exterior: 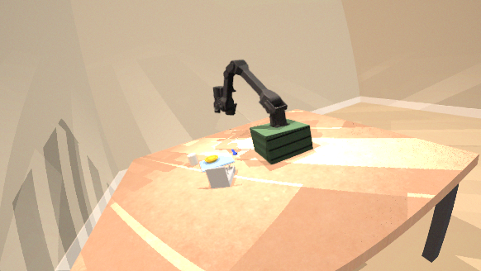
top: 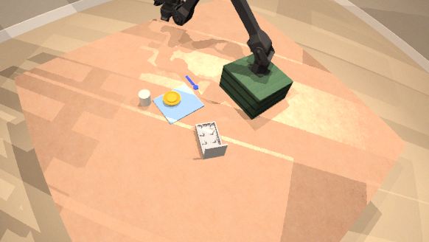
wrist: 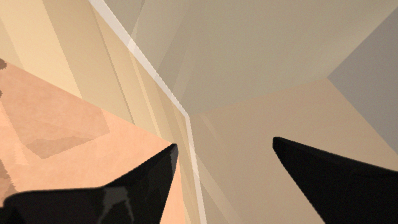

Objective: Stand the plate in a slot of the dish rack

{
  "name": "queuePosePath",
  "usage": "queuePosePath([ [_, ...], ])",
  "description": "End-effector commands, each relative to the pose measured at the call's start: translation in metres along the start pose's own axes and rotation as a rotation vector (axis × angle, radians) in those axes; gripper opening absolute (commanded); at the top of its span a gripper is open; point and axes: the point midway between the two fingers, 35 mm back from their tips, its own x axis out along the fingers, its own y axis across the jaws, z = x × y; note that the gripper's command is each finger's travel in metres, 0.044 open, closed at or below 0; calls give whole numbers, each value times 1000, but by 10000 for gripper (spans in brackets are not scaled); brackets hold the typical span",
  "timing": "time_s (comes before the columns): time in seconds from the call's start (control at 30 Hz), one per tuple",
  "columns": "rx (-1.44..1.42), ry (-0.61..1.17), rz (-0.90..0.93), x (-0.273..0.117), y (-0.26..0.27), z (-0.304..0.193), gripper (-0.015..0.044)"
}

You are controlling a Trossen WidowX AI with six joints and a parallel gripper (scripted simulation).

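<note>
The yellow plate (top: 172, 98) (exterior: 211, 159) lies flat on the light blue mat (top: 189, 107) (exterior: 226, 163). The grey-white dish rack (top: 215, 151) (exterior: 217, 178) stands upright on the table near the mat, with a tall panel at one end and short rails inside. No plate is in the rack. My gripper (wrist: 223, 145) is open, with nothing between its two black fingertips in the wrist view. It hangs high above the table, well away from the plate and the rack. The wrist view shows neither of them.
A white cup (top: 144, 98) (exterior: 192, 159) stands beside the mat. A blue spoon (top: 191, 82) (exterior: 234, 152) lies on the other side, near the mat's edge. The arm stands on a large green block (top: 254, 84) (exterior: 285, 145), which is much taller than the plate.
</note>
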Motion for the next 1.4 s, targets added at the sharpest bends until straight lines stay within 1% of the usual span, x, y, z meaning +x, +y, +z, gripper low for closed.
queuePosePath([
  [0.0,-1,-5,2,-1,0,1,400],
  [0.1,-16,-79,30,-13,5,16,400],
  [0.3,-53,-262,121,-49,21,50,400],
  [0.53,-98,-456,263,-100,44,79,400],
  [0.73,-142,-597,411,-148,65,91,400],
  [1.03,-228,-752,670,-226,94,86,400],
  [1.37,-359,-819,984,-308,117,48,400],
])
